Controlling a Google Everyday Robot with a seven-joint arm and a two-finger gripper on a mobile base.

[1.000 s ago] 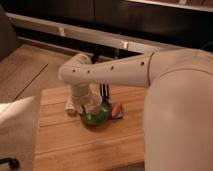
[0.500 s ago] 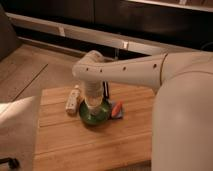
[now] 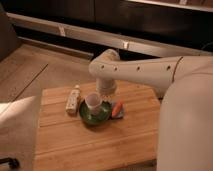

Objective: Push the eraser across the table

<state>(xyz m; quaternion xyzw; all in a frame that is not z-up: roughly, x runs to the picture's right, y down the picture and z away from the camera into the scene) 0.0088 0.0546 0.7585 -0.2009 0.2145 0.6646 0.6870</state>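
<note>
The table [image 3: 90,145] is a light tan plank top. A small dark block, the eraser [image 3: 121,114], shows partly at the right rim of a green bowl, with an orange carrot-like piece [image 3: 117,108] lying against it. My gripper [image 3: 106,95] hangs from the white arm's wrist [image 3: 106,80], just behind a white cup [image 3: 93,102] and a little left of the eraser. The arm hides the table's right side.
The white cup stands in the green bowl [image 3: 92,117] at the table's middle. A white bottle [image 3: 73,98] lies to the bowl's left. My large white arm body [image 3: 185,120] fills the right. The floor lies to the left and a dark wall behind.
My arm has swung to the right, uncovering the white bottle and the cup. The objects on the table have not moved.
</note>
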